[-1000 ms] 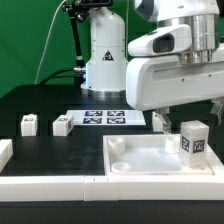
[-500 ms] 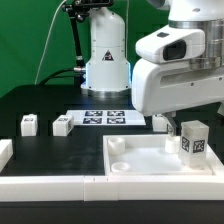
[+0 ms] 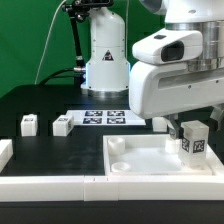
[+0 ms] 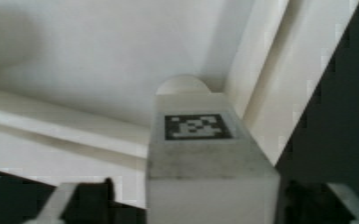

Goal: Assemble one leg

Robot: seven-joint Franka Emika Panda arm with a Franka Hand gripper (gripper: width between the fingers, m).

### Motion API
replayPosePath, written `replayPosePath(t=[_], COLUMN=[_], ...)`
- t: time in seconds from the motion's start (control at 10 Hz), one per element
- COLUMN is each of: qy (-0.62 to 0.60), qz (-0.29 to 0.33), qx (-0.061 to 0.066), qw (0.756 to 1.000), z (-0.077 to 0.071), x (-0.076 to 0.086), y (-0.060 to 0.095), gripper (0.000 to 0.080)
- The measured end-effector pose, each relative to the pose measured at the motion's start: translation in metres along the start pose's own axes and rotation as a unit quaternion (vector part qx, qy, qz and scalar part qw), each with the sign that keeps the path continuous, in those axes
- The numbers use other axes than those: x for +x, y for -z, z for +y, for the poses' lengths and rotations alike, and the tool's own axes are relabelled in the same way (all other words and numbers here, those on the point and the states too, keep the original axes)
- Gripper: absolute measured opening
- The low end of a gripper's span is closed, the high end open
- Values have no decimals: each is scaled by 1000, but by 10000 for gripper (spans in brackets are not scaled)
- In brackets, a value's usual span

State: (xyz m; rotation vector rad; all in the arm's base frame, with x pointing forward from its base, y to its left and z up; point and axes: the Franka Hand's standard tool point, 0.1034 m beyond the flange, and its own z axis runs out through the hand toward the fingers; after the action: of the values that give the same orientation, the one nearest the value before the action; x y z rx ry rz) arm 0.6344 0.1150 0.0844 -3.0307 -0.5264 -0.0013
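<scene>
One leg (image 3: 194, 139) matters here. In the exterior view it stands upright at the frame's lower right, on the near right corner of the white panel (image 3: 130, 165), tag facing the cam. The end effector (image 3: 184, 125) sits at the leg's top, fingers either side of it, still open, though can't tell whether they're closing.

Wrist view: the leg fills the centre, tag toward the lens. A rounded shape (image 4: 185, 88) just beyond it is prob. the corner socket.

Judgement: the step is gripping the leg by its top. Keep it vertical, centred, w/ no side drift. Close the fingers evenly, and let go only once it stands firm.
</scene>
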Motion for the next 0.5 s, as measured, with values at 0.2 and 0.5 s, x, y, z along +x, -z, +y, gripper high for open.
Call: replayPosePath(t=[0.2, 0.5], qy=[0, -10], qz=[0, 0], qx=[0, 0], qw=[1000, 1000], z=[0, 0], x=[0, 0], y=[0, 0], gripper=[291, 291])
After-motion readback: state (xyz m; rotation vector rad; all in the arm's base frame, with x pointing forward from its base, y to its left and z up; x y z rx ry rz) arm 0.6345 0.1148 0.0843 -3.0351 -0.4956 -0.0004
